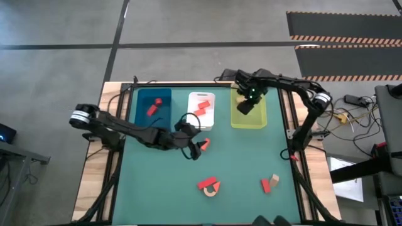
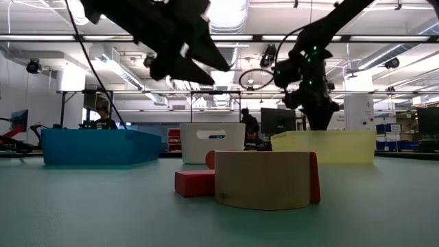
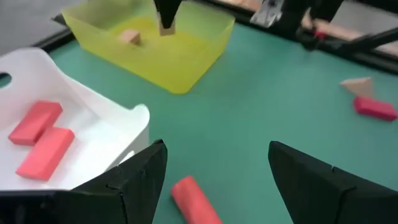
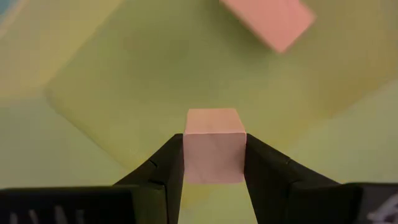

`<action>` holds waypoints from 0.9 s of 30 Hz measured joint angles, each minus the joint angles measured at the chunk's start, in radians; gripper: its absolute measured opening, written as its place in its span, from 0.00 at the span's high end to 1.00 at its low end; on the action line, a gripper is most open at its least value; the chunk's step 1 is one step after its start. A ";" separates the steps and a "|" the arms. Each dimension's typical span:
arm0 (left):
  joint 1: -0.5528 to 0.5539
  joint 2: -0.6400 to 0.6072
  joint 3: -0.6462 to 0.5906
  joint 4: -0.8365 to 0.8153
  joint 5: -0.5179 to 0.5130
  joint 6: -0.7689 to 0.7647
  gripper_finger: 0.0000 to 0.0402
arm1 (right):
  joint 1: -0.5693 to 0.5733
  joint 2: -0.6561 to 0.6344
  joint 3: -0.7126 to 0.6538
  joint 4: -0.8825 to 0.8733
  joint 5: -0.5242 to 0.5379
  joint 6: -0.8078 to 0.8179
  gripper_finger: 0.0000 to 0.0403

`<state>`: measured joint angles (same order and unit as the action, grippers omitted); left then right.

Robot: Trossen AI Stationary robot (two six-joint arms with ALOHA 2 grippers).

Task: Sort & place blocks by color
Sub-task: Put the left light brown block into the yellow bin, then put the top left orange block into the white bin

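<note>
My right gripper hangs over the yellow-green tray, shut on a tan cube. Another tan block lies on that tray's floor. My left gripper is open and well above the green table, just in front of the white tray. A red block lies on the table below its fingers, apart from them. Two red bricks lie in the white tray, and red blocks lie in the blue tray. My right gripper pinches the tan cube by two opposite sides between its two fingers. The fingers come from above and point down. The cube is lifted clear above the yellow-green tray's floor, level, with one face toward the wrist camera.
A tan arch piece with a red brick beside it lies toward the table's near edge. A tan piece and a red piece lie near the right. The three trays stand in a row along the far edge.
</note>
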<state>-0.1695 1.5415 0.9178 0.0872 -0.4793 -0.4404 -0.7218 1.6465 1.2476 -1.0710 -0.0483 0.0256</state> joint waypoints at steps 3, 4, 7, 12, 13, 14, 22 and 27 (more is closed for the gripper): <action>0.015 0.061 0.025 0.001 0.001 -0.001 0.34 | 0.001 0.036 -0.005 0.008 0.006 -0.003 0.69; 0.020 0.080 0.033 0.001 0.001 -0.001 0.34 | 0.001 0.045 -0.005 0.009 0.010 -0.008 0.69; 0.031 0.135 0.055 0.005 0.003 -0.002 0.34 | 0.001 0.068 -0.005 0.017 0.025 -0.012 0.69; 0.056 0.207 0.060 0.003 0.005 -0.052 0.34 | 0.001 0.073 -0.005 0.060 0.024 -0.021 0.69; 0.059 0.220 0.058 -0.002 0.004 -0.062 0.34 | 0.001 0.072 -0.005 0.067 0.023 -0.022 0.69; 0.063 0.232 0.058 0.002 0.004 -0.076 0.34 | 0.001 0.070 -0.005 0.073 0.023 -0.022 0.69; 0.063 0.311 0.062 0.053 0.006 -0.092 0.34 | 0.001 0.063 -0.003 0.085 0.023 -0.026 0.61; 0.064 0.319 0.059 0.053 0.006 -0.105 0.34 | 0.001 0.063 -0.003 0.087 0.023 -0.025 0.53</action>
<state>-0.1059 1.8603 0.9764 0.1403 -0.4732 -0.5453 -0.7208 1.7100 1.2442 -0.9837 -0.0250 0.0001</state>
